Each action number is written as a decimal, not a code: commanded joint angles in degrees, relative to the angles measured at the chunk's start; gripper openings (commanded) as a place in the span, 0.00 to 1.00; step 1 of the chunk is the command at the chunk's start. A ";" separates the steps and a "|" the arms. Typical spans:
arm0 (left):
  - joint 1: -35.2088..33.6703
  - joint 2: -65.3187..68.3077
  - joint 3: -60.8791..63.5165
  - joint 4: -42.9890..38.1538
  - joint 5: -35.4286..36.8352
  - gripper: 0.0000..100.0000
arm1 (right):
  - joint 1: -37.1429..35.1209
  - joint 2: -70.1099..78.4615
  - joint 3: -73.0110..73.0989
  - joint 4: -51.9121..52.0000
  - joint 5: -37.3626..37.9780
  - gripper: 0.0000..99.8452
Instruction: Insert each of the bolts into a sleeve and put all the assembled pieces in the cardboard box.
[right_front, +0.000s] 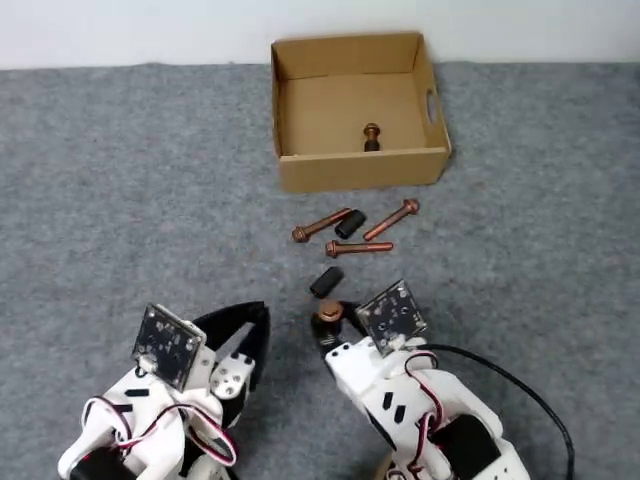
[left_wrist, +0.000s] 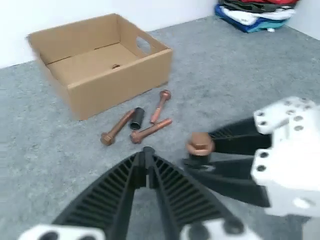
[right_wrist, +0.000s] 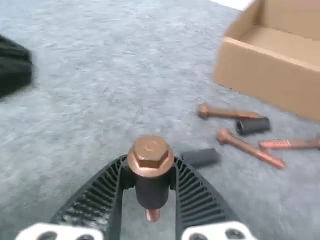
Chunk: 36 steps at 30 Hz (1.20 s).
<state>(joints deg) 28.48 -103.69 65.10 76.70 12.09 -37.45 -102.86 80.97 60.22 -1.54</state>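
At the carpet's (right_front: 120, 180) far edge, cardboard box (right_front: 360, 168) with one assembled piece (right_front: 372, 137) inside. Near the front edge, right gripper (right_wrist: 150, 170) clamped on a sleeved bolt (right_wrist: 150, 155); left gripper (left_wrist: 147, 152) pinched closed, empty. Between, three loose bolts (right_front: 358, 247), two sleeves (right_front: 326, 282).

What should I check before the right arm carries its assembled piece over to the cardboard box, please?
1. Bolt seated in sleeve: ok. On the assembled piece, the copper head sits above the black sleeve and the tip shows below it.
2. Grip: ok. The right gripper is shut on it.
3. Cardboard box open with room: ok. One finished piece is inside.
4. Left gripper out of the way: ok. It is shut, empty and off to the side.
5. Straight path at table height: not ok. A loose sleeve and loose bolts lie between the right gripper and the box.
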 joint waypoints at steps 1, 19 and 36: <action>-7.56 -0.35 2.07 -2.29 -0.44 0.00 | 4.09 -0.92 -4.66 3.65 0.00 0.01; -34.90 -0.35 29.05 -11.25 5.27 0.00 | 26.15 -0.22 -9.49 16.84 -6.51 0.01; -37.98 -0.09 31.34 -12.92 0.26 0.00 | 28.97 32.66 -35.16 14.99 -10.64 0.01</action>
<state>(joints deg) -9.41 -103.52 96.75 64.75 13.14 -9.14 -79.38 54.86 78.24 -11.03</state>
